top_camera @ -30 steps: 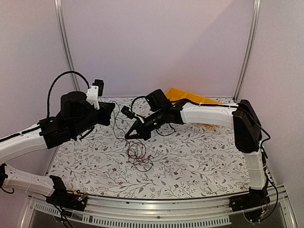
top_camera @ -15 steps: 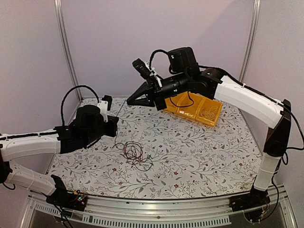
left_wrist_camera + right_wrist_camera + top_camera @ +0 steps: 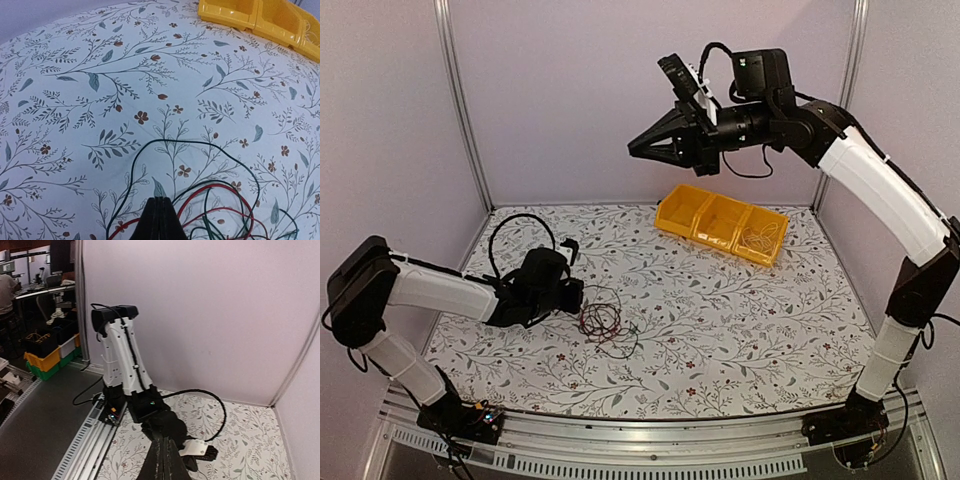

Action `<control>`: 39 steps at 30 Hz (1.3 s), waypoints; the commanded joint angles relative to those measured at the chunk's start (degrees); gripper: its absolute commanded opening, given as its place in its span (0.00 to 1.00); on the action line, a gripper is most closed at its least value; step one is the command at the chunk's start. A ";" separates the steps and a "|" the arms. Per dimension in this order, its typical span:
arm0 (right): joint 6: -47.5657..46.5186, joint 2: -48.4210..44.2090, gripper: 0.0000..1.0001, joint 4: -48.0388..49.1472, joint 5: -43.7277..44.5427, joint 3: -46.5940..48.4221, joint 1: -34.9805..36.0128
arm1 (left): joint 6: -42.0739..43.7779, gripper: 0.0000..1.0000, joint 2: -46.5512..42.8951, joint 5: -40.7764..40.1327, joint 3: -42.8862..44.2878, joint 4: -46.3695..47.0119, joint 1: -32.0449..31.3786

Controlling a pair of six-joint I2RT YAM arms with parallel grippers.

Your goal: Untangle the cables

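So, the cables (image 3: 605,322) sit on the tabletop (image 3: 740,330), lower centre of the top view. It's a loose tangle w/ no clear long axis, right at the tip of my left jaws and spreading toward frame right. Left arm (image 3: 440,290) lies low, nearly flat, def the nearer one. Left jaws pressed together, can't tell if a strand's caught btw them. Right arm (image 3: 875,185) is way up top, right jaws pressed together too, nothing visible in them.

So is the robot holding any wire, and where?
The right gripper, high in the air, is shut on nothing visible. The left gripper is shut at the edge of the cables; whether it pinches one cannot be told.
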 commanded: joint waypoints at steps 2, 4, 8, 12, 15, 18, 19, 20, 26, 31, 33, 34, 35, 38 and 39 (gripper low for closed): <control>-3.54 -2.74 0.30 6.26 12.12 -17.79 -2.25 | -0.50 0.00 -0.22 2.63 0.11 5.42 0.57; -2.83 -2.52 0.44 9.75 14.16 -24.56 -3.16 | -0.94 0.00 -1.38 1.89 0.24 4.43 0.60; 0.14 5.54 0.49 7.18 19.81 -26.42 -3.80 | -3.51 0.15 -6.93 0.99 0.54 -1.89 0.59; 3.61 13.83 0.58 5.99 18.45 -27.16 -3.81 | -10.33 0.49 -12.32 0.89 -0.39 -9.82 0.65; 4.65 20.14 0.62 3.21 17.51 -23.43 -3.81 | -14.97 0.52 -14.29 4.61 -2.06 -12.11 0.64; 5.92 27.06 0.63 0.97 18.49 -17.14 -3.77 | -17.73 0.54 -15.97 10.45 -5.91 -7.71 0.25; 6.36 28.99 0.63 0.47 17.99 -15.55 -3.75 | -19.18 0.54 -16.32 10.30 -6.89 -7.10 0.16; 6.49 31.12 0.63 0.08 16.83 -14.10 -3.73 | -20.03 0.55 -16.48 10.26 -7.72 -6.26 0.14; 6.78 37.76 0.64 -1.27 12.07 -8.07 -2.24 | -22.13 0.56 -13.14 10.65 -8.76 -4.60 0.16; 8.02 41.39 0.54 -1.13 9.54 -4.75 -1.35 | -23.04 0.57 -7.57 11.25 -7.62 -2.99 0.07; 7.96 42.37 0.41 -2.14 7.74 -2.90 -1.31 | -23.73 0.55 -5.29 10.99 -6.87 -2.84 0.04; 7.88 42.28 0.31 -2.45 7.25 -2.42 -1.34 | -23.92 0.55 -4.52 11.08 -6.83 -2.38 -0.01; 7.48 41.95 0.22 -2.70 6.86 -2.27 -1.33 | -24.27 0.54 -3.75 10.80 -6.81 -1.86 -0.02; 5.70 38.75 0.00 -3.09 5.94 -2.15 -1.33 | -24.65 0.53 -1.76 10.19 -6.68 -0.54 0.05; 5.34 37.60 0.00 -3.03 5.95 -2.15 -1.30 | -24.68 0.52 -1.15 10.06 -6.53 -0.24 0.06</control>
